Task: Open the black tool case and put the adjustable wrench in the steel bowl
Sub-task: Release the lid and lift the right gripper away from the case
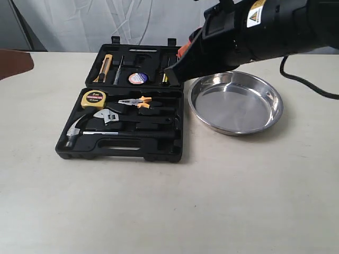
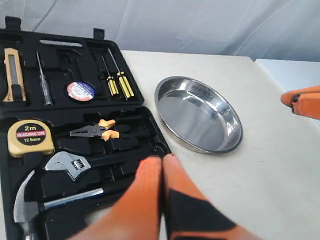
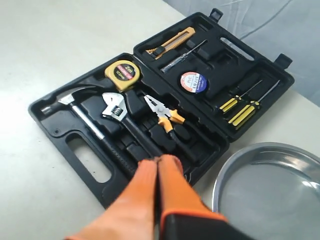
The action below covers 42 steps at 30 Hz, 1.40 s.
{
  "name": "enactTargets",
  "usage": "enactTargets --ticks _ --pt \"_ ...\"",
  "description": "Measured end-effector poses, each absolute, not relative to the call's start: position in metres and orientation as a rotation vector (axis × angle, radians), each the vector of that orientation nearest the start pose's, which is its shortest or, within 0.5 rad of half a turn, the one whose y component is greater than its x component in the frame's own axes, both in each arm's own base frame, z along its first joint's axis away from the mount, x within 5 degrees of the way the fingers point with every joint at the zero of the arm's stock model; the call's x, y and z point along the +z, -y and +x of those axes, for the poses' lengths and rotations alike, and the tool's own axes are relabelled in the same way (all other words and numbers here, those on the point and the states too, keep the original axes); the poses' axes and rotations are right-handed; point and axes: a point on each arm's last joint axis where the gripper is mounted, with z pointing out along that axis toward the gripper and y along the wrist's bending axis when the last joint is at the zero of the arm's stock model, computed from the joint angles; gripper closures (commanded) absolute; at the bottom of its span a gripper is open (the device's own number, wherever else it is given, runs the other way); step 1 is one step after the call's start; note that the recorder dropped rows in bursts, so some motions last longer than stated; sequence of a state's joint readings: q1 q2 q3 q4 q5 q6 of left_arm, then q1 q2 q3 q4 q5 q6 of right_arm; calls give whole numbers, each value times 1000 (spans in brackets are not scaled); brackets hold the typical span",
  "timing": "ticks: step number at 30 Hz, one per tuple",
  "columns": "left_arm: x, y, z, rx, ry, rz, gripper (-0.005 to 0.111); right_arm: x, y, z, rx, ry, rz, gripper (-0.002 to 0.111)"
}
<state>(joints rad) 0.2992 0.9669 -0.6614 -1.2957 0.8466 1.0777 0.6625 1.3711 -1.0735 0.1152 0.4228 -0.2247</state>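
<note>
Black tool case [image 1: 159,154] lies open and flat, left of centre in the exterior view, with the lid half toward the top of the frame. Adjustable wrench [image 1: 110,116] is seated in a moulded recess of the lower tray, left of centre. Its silver head is just under the tape measure [image 1: 94,98]. Its black handle runs to the right, below the pliers [image 1: 136,101] and above the hammer [image 1: 74,132]. Steel bowl [image 1: 235,103] stands just right of the case, with nothing in it.

Left gripper [image 2: 161,165]: orange fingers pressed together, nothing held. Right gripper [image 3: 158,162]: likewise closed and empty, hanging above the case's right side.

Handling estimate: the wrench is solid metal, rigid, and dense for its small size. The polished head looks slippery, and the dark handle should give better friction. Best hold is probably across the handle near mid-length. Clearance beside the handle for the fingers cannot be judged. A snug recess may resist the lift, and the light plastic case could come up with it. The jaws must open before any grasp.
</note>
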Motion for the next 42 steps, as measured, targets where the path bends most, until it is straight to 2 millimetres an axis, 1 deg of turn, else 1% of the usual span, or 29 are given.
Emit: enactTargets --ticks 2,3,4,5,6,7,9,10,11,14,17,21,25,31,37,38,40,41,42 --pt "314 14 172 -659 -1966 107 107 323 -189 234 368 -2047 -861 108" --pt "314 16 156 -603 -1940 97 107 320 -187 232 372 -2057 -858 108" --pt "315 17 149 -575 -1922 81 107 317 -187 231 371 -2062 -859 108" --pt "315 18 135 -536 -1880 45 107 311 -186 231 371 -2067 -855 108" --pt "315 19 127 -522 -1854 20 107 308 -186 230 369 -2067 -854 108" --pt "316 21 112 -496 -1790 -19 107 302 -185 230 367 -2066 -850 108" --pt "311 21 94 -421 -1731 -50 107 295 -183 229 363 -2067 -846 108" --pt "305 20 86 -378 -1722 -68 107 293 -183 228 362 -2067 -845 108" --pt "298 18 82 -347 -1725 -99 107 293 -183 229 363 -2061 -841 108" --pt "273 7 81 -277 -1770 -245 107 296 -184 230 368 -2031 -824 108" --pt "265 5 82 -266 -1794 -272 107 296 -184 231 368 -2024 -821 108" --pt "262 7 81 -282 -1812 -274 107 297 -184 231 370 -2013 -815 108" --pt "261 10 81 -334 -1822 -283 107 298 -185 232 373 -2001 -807 108" --pt "262 10 81 -338 -1822 -282 107 300 -185 233 375 -1982 -797 108" --pt "259 13 80 -363 -1840 -236 107 300 -185 233 375 -1980 -796 108" --pt "258 14 80 -356 -1849 -223 107 300 -185 233 375 -1980 -796 108" --pt "254 12 80 -287 -1880 -179 107 300 -185 233 375 -1978 -795 108" --pt "251 10 79 -237 -1901 -151 107 301 -185 233 376 -1972 -792 108" --pt "246 7 79 -144 -1939 -96 107 301 -185 234 377 -1964 -788 109"
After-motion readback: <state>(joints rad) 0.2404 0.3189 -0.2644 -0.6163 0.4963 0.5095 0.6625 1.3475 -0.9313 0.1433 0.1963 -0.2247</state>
